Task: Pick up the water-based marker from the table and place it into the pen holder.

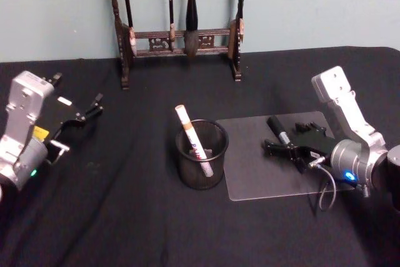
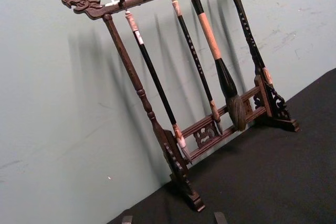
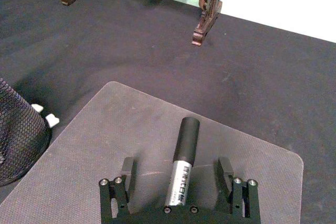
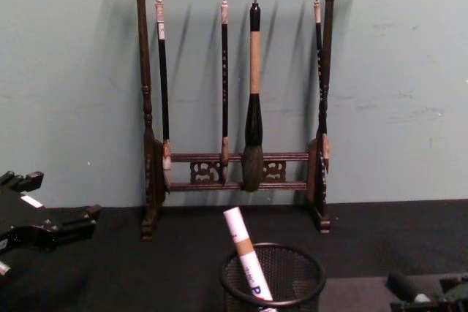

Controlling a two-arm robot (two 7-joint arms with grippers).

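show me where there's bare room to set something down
Bare cloth: between rack and holder, and in front of the holder. The mat is free at its left. Crowded: its right, where the right gripper, jaws open, straddles the marker; the left gripper hangs far left.

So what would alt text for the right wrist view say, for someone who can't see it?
The right pincer, open, straddles a black-and-silver marker lying on a grey mat, its fingers clear of the marker on either side. The mesh pen holder stands beside the mat; a wooden brush rack stands behind.
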